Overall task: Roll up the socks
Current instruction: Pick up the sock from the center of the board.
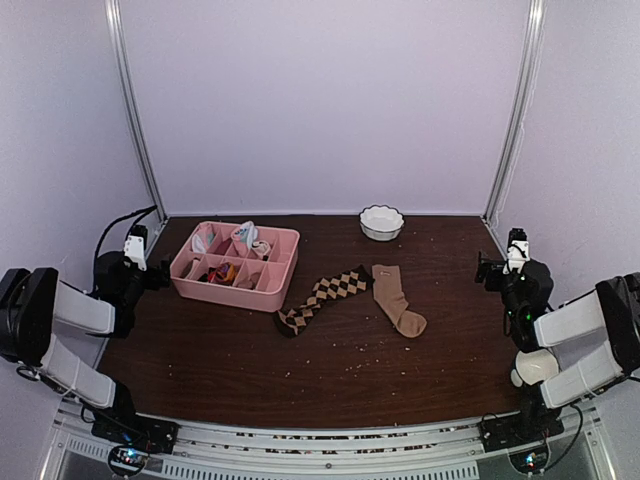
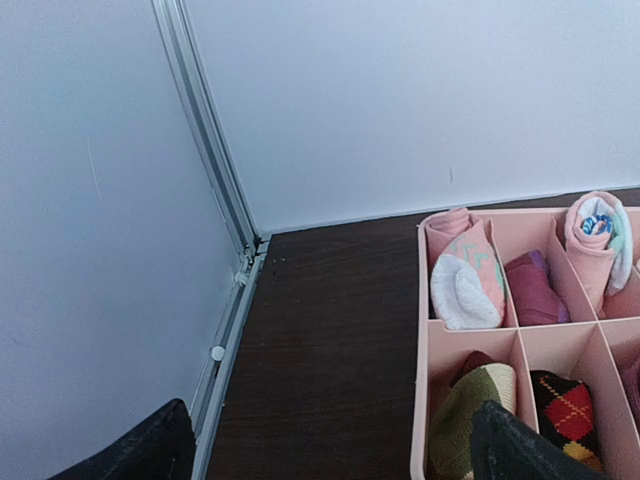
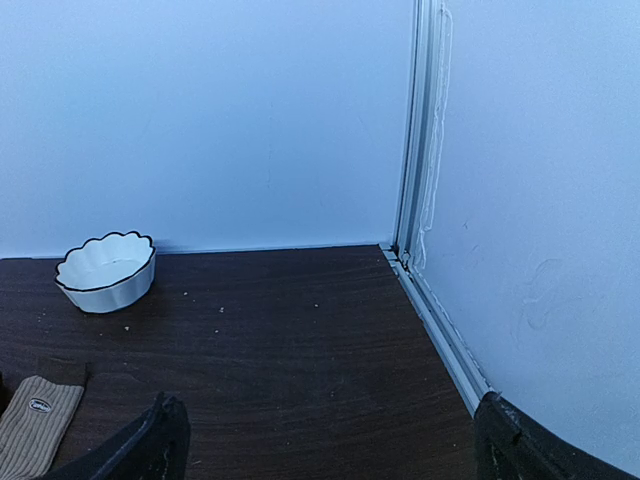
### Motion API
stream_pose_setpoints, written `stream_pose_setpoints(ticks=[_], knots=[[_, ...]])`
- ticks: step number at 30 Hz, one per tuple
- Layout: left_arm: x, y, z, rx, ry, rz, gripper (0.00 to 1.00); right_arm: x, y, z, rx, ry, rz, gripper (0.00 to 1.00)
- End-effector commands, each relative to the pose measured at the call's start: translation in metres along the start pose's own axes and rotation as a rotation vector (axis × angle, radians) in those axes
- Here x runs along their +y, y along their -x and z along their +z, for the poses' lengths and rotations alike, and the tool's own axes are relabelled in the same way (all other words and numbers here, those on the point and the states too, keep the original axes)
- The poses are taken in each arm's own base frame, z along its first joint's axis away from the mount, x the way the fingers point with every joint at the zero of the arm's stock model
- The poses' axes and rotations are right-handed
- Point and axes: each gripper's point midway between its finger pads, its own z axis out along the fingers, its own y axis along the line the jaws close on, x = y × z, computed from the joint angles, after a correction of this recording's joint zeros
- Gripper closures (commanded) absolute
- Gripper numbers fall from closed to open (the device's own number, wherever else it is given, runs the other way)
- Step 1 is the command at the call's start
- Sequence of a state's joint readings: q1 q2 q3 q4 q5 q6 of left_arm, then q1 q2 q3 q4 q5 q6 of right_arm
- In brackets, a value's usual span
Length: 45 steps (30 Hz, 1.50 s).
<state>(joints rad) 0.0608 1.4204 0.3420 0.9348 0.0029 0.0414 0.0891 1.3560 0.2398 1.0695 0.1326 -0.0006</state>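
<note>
A dark brown sock with tan argyle diamonds [image 1: 322, 298] lies flat at mid table, slanting from lower left to upper right. A plain tan sock [image 1: 396, 299] lies just to its right, cuff away from me; its cuff shows in the right wrist view [image 3: 35, 428]. My left gripper [image 1: 160, 270] is open and empty at the far left, beside the pink tray; in its wrist view [image 2: 330, 460] only dark fingertips [image 2: 520, 450] show. My right gripper [image 1: 486, 270] is open and empty at the far right, with fingertips [image 3: 140, 445] at the bottom of its wrist view [image 3: 330, 455].
A pink divided tray [image 1: 282, 262] with several small rolled bundles stands left of the socks, also in the left wrist view [image 2: 425, 340]. A white scalloped bowl [image 1: 381, 222] stands at the back, also in the right wrist view [image 3: 105, 272]. Walls with metal rails enclose the table.
</note>
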Motion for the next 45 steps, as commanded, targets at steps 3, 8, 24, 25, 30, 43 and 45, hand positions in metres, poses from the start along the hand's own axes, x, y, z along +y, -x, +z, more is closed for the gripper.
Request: stream_pose_setpoints(ticks=[3, 8, 24, 25, 30, 43, 45], knots=[[0.004, 0.012, -0.001, -0.057, 0.018, -0.004, 0.02, 0.000, 0.007, 0.003, -0.018, 0.001, 0.007, 0.00], [0.004, 0.013, 0.000, -0.058, 0.017, -0.005, 0.02, -0.017, 0.010, 0.002, -0.026, -0.097, 0.043, 0.00], [-0.006, 0.031, 0.011, 0.425, -0.235, 0.234, 0.03, -0.039, 0.028, 0.026, 0.462, -0.352, 0.204, 0.00], [-0.008, 0.031, 0.008, 0.443, -0.258, 0.240, 0.04, -0.021, 0.028, 0.031, 0.463, -0.235, 0.213, 0.00], [-0.031, 0.019, -0.011, 0.510, -0.436, 0.269, 0.02, 0.063, 0.002, 0.036, 0.639, 0.003, 0.264, 0.00], [-0.104, -0.006, -0.051, 0.663, -0.822, 0.402, 0.02, 0.208, -0.080, 0.032, 0.910, 0.252, 0.295, 0.19], [-0.109, -0.008, -0.054, 0.681, -0.846, 0.400, 0.02, 0.213, -0.094, 0.032, 0.937, 0.255, 0.298, 0.24]])
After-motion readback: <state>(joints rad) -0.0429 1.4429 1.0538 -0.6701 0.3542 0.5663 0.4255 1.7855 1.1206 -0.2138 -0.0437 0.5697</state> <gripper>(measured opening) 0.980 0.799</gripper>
